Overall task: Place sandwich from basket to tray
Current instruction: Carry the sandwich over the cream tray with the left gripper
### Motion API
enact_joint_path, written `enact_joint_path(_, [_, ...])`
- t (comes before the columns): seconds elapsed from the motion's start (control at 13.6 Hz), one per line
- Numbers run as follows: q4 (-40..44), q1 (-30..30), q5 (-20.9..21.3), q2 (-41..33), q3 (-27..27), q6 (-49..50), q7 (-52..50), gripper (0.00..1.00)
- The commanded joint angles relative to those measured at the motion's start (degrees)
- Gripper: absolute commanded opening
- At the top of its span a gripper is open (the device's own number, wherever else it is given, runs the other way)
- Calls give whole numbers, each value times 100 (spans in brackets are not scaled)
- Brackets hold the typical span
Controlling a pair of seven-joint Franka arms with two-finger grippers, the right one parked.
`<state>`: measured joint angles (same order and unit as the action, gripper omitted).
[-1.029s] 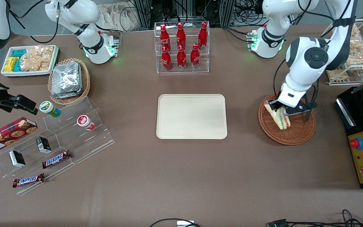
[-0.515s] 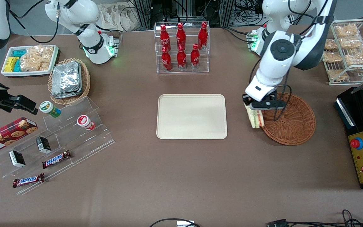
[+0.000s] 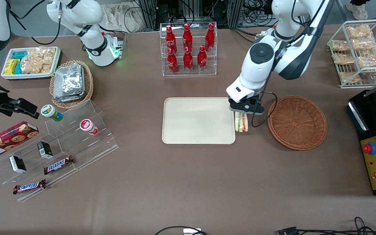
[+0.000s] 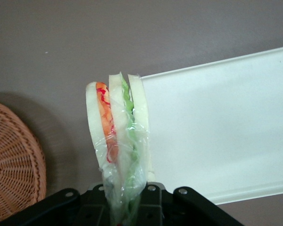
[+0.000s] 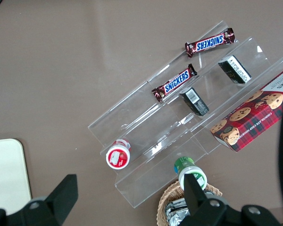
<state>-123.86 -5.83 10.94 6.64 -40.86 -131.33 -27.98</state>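
Note:
My left gripper (image 3: 242,112) is shut on the clear-wrapped sandwich (image 3: 241,123), which hangs in the air between the tray (image 3: 197,120) and the basket (image 3: 297,122), just above the tray's edge nearest the basket. In the left wrist view the sandwich (image 4: 117,141) shows pale bread with orange and green layers, its wrap pinched at my gripper (image 4: 127,214); the cream tray (image 4: 217,136) lies beside it and the brown woven basket (image 4: 12,165) stands empty.
A clear rack of red bottles (image 3: 188,49) stands farther from the front camera than the tray. A wire rack of snack bags (image 3: 359,54) and a black appliance (image 3: 375,140) sit at the working arm's end. A clear stepped shelf (image 3: 64,143) with snacks lies toward the parked arm's end.
My gripper has lifted the sandwich out of the basket and carried it sideways toward the tray, from over the basket to the tray's near edge. The basket now holds nothing.

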Motion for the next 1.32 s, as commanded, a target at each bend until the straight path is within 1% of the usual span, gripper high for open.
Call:
enact_joint_path(0.0, [257,-32,722,670,-317,82,-584,5])
enact_joint_path(0.22, [485,-23,1277,1417,-484,73,-1007,5])
enact_joint_path(0.29, [538,194,1409,1585,-476,73,-1121,5])
enact_joint_path(0.37, [617,327,1437,1760,-441,73,-1200,5])
enact_joint_path(0.51, [801,355,1446,2121,-441,73,-1245,4])
enact_joint_path(0.66, [846,442,1515,2236,-432,73,-1350,4])
enact_joint_path(1.03, [855,443,1788,2482,-388,64,-1658,5])
enact_joint_path(1.18, [855,443,1824,2588,-379,64,-1790,8])
enact_joint_path(1.25, [846,451,1832,2588,-362,64,-1808,12])
